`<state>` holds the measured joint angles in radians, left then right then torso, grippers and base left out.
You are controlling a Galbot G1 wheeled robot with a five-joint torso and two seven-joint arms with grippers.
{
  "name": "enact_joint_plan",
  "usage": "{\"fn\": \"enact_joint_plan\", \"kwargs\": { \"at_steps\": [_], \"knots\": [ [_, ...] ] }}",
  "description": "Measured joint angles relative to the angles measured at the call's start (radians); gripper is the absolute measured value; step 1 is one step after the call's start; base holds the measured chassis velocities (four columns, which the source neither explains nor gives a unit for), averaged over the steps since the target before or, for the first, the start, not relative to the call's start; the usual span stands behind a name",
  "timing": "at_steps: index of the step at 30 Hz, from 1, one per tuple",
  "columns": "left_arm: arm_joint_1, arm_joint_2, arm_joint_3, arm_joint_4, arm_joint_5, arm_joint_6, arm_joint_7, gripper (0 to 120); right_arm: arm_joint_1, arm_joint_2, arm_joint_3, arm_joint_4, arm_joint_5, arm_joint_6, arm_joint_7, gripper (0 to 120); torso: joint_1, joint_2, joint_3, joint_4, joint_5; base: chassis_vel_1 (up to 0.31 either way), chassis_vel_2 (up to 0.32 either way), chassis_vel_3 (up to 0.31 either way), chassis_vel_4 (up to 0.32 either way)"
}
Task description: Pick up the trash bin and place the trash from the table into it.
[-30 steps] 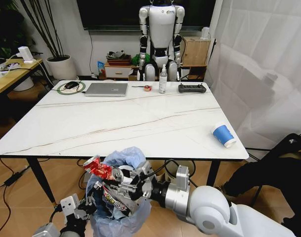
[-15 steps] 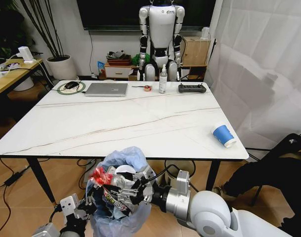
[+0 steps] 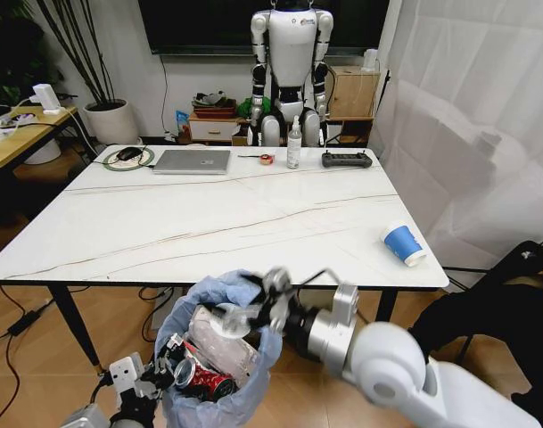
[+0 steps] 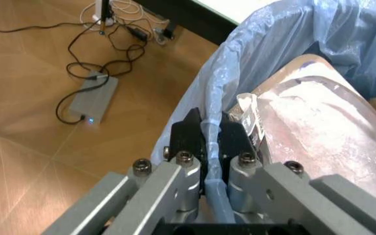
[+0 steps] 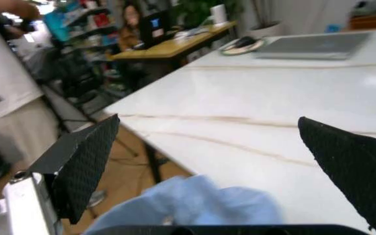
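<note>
The trash bin (image 3: 219, 357), lined with a puffy light-blue bag, hangs in front of the white marble table (image 3: 218, 223), below its near edge. My left gripper (image 3: 164, 361) is shut on the bin's rim; the left wrist view shows its black fingers (image 4: 188, 139) pinching the bag edge (image 4: 209, 142). A crushed red can (image 3: 204, 382) and a clear plastic container (image 3: 226, 343) lie inside the bin. My right gripper (image 3: 258, 303) hovers open and empty above the bin's far rim, its fingers (image 5: 83, 164) wide apart. A blue paper cup (image 3: 403, 243) lies on its side near the table's right edge.
At the table's far side stand a silver laptop (image 3: 193, 160), a mouse (image 3: 128, 154), a tape roll (image 3: 266, 159), a spray bottle (image 3: 293, 143) and a black controller (image 3: 346, 160). A humanoid robot (image 3: 292, 62) stands behind. A power brick and cables (image 4: 96, 98) lie on the floor.
My right gripper lowered the red can into the bin, let it go, then rose toward the table edge with its fingers open. The can now rests in the bag.
</note>
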<state>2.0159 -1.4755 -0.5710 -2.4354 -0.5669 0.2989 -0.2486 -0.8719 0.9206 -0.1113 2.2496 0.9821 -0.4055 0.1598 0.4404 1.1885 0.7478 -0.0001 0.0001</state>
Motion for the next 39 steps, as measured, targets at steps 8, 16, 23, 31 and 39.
{"fn": "enact_joint_plan", "kwargs": {
  "at_steps": [8,16,23,31,39],
  "knots": [
    [0.001,0.014,-0.002,-0.006,-0.008,0.0,0.0,0,0.017,-0.036,0.193,-0.106,-0.018,-0.142,0.06,100,0.0,0.0,0.0,-0.0003,0.0001,0.0,0.0,0.0,0.0],
    [-0.005,0.024,-0.002,-0.007,-0.014,-0.002,0.001,0,0.035,-0.054,0.312,-0.215,-0.075,-0.215,0.048,100,0.0,0.0,0.0,-0.0002,0.0001,0.0,0.0,0.0,0.0],
    [-0.005,0.028,-0.002,-0.007,-0.018,-0.003,0.002,0,0.062,-0.066,0.328,-0.304,-0.145,-0.241,0.011,100,0.0,0.0,0.0,0.0,0.0,0.0,0.0,0.0,0.0],
    [-0.011,0.04,-0.006,-0.006,-0.027,-0.003,0.002,0,0.018,-0.101,0.381,-0.355,-0.18,-0.274,0.004,100,0.0,0.0,0.0,-0.0002,0.0001,0.0,0.0,0.0,0.0],
    [-0.027,0.058,-0.007,0.011,-0.044,-0.003,0.002,0,-0.038,-0.135,0.469,-0.33,-0.173,-0.31,0.018,100,0.0,0.0,0.0,-0.0001,-0.0001,0.0,0.0,0.0,0.0]
  ]
}}
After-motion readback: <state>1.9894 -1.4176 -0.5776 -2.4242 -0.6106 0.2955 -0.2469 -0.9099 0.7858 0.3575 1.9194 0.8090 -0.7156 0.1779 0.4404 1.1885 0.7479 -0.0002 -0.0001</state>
